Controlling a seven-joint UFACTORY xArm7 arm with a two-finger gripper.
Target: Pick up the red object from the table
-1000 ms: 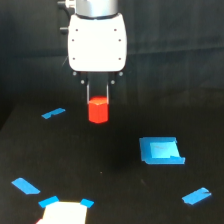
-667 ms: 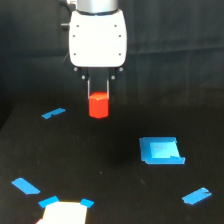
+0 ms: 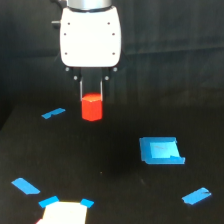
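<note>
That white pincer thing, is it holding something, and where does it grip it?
Yes. The pincer holds the red object, its two thin fingers closed on the block's upper sides, so most of the block hangs below them above the table.

Block between the gripper fingers, above the desk.

I see the gripper toward the exterior view's left, the block between its fingers; on the desk, a tape strip lies left, a flat square right and nearer.
</note>
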